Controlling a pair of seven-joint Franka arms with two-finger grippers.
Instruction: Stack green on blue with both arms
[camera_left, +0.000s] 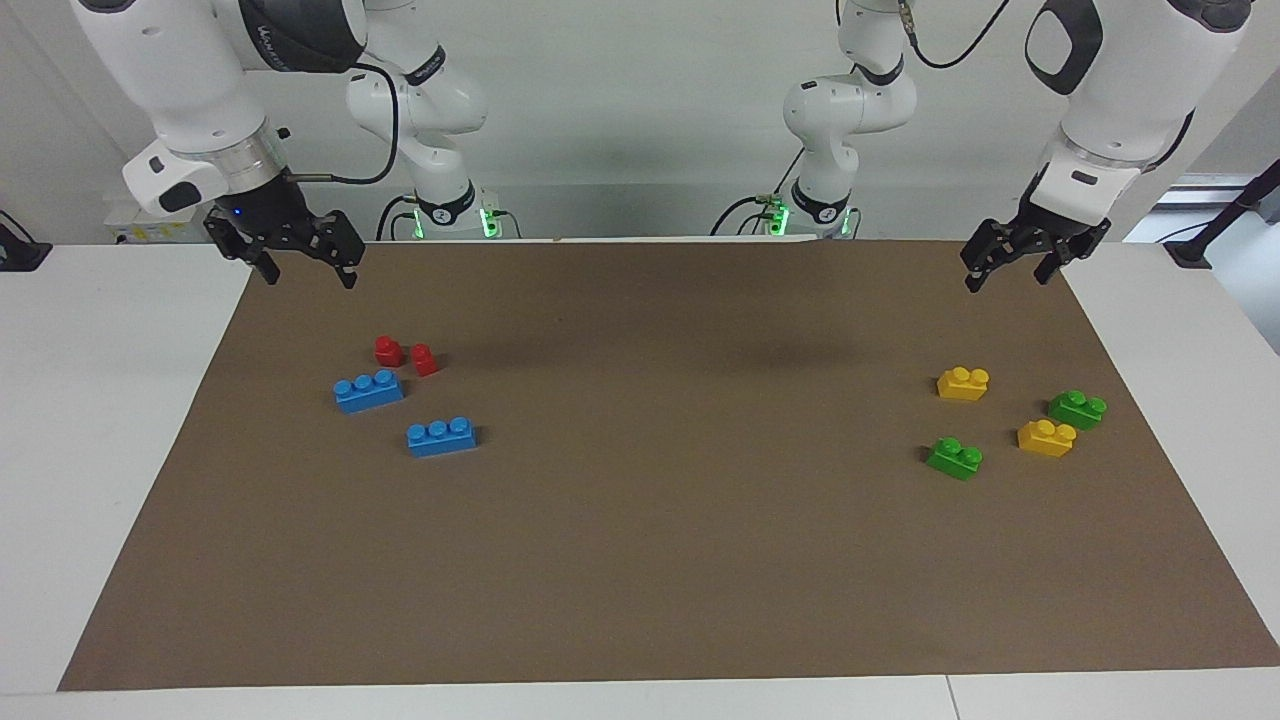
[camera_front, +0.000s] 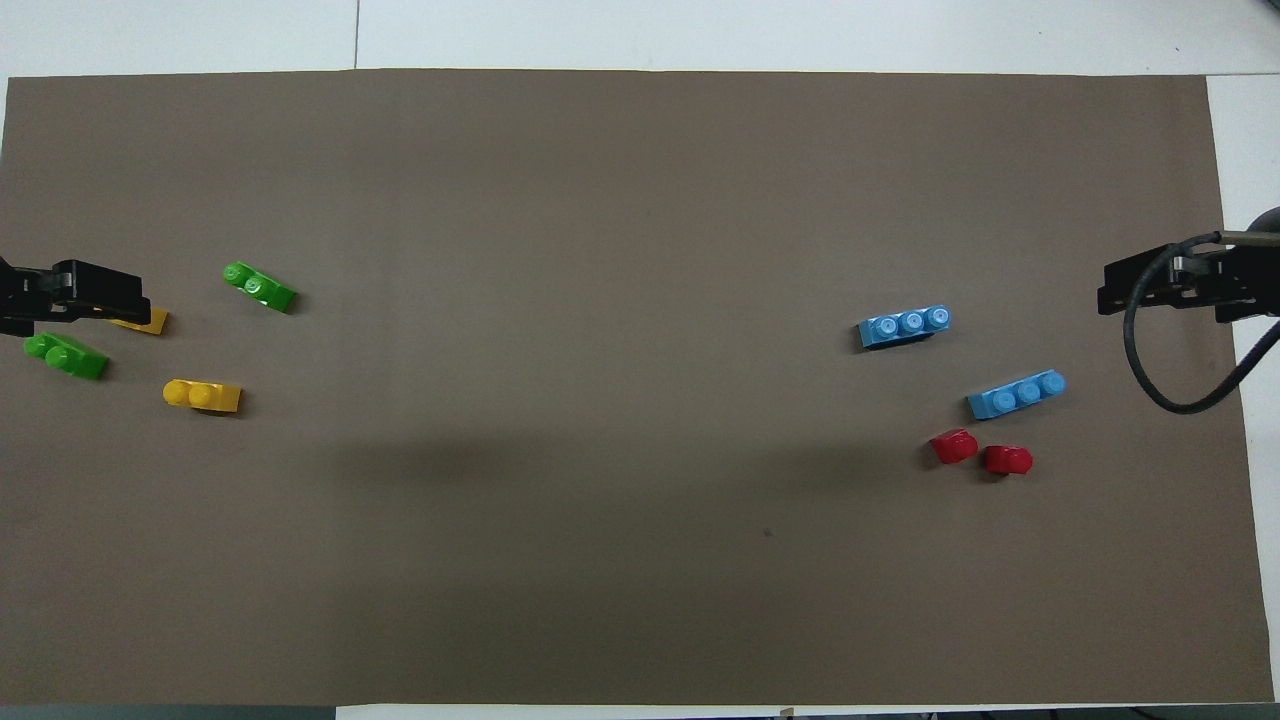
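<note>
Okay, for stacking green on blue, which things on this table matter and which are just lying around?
For the job:
- two green bricks, toward the left arm's end
- two blue bricks, toward the right arm's end
- left gripper and right gripper, both open, raised and holding nothing

Just lying about:
- two yellow bricks, among the green ones
- two red pieces, beside the blue ones
- brown mat

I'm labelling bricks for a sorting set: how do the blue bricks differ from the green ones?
Each blue brick has three studs in a row; each green brick has two and is shorter. The blues lie toward the right arm's end of the table, the greens toward the left arm's. Both come in pairs, studs up.
</note>
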